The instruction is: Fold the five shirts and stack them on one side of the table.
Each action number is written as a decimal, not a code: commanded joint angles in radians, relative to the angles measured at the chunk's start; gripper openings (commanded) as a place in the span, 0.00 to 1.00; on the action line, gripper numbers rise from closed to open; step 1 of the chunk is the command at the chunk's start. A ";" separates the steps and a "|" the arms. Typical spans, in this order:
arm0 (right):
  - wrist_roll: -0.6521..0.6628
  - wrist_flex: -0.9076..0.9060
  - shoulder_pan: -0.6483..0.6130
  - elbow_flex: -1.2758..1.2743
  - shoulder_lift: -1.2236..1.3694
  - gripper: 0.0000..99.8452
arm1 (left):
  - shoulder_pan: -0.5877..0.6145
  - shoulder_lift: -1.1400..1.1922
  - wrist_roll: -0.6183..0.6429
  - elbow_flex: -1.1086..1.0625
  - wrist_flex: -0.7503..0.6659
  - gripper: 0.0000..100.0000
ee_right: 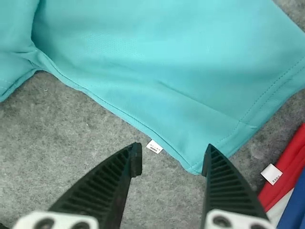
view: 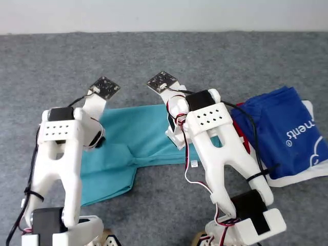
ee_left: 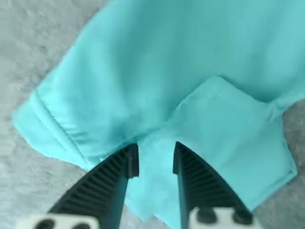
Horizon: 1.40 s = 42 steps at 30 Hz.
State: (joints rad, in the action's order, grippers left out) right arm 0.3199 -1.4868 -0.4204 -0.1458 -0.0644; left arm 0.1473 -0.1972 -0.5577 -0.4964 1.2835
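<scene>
- Shirts are lying in two places on the grey tabletop. The teal shirt is sitting in the middle, spread out and looking only partly folded, with one sleeve sticking out to the near left.
- The left end effector is hovering over the teal shirt's left part. Its jaws are standing a little apart and gripping nothing.
- The right end effector is hanging over the shirt's near right corner, just beside a small label. Its jaws are standing partly open and are holding nothing either.
- To the right, a pile is building up: a folded blue shirt is lying on top, with a red shirt and a white cloth peeking out beneath it.
- Judging from this, the task is running past its middle, with three pieces seemingly stacked. The teal one is waiting for its remaining folds and its move onto the pile. A fifth shirt may be hiding inside the stack; I cannot tell.
</scene>
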 commanded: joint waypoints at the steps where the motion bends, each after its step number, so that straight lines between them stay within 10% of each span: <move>1: 0.005 -0.027 0.002 0.005 -0.047 0.21 | 0.066 -0.018 -0.005 0.062 -0.052 0.13; 6: 0.005 -0.033 0.002 0.005 -0.047 0.21 | 0.101 -0.018 -0.003 0.056 -0.129 0.13; 21: 0.005 0.061 0.062 -0.037 -0.030 0.21 | 0.100 -0.029 0.183 0.094 0.305 0.13; 42: 0.066 0.326 0.254 -0.379 -0.001 0.21 | 0.092 -0.029 0.181 0.079 0.319 0.13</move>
State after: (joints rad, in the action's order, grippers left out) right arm 0.3552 -1.2075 -0.1734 -0.5017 -0.0583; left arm 0.2409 -0.1972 -0.3828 -0.4381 1.5904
